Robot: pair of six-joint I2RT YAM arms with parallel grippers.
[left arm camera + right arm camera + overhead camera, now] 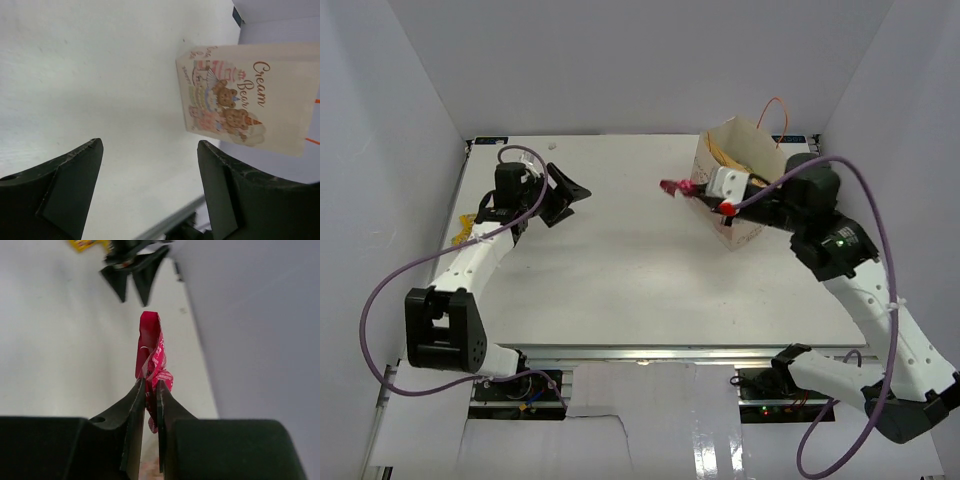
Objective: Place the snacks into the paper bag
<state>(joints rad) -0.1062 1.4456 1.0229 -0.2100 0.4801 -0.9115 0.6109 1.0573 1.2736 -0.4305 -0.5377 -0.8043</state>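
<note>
My right gripper [151,384] is shut on a pink-red snack packet [153,352], which sticks up crumpled from between the fingers. From above, that packet [671,186] hangs over the table just left of the upright cream paper bag [738,150], and the right gripper [687,188] reaches across the bag's front. Something tan shows inside the bag's open top. My left gripper [567,193] stands open and empty at the far left of the table. In its wrist view the left gripper [150,144] faces the bag's printed side [250,100]. A yellow packet [461,228] lies by the left arm.
White walls close in the table [620,260] on three sides. Purple cables [380,290] loop off both arms. A metal rail [650,352] runs along the near edge. The bag's orange cord handle [776,108] stands up at the back.
</note>
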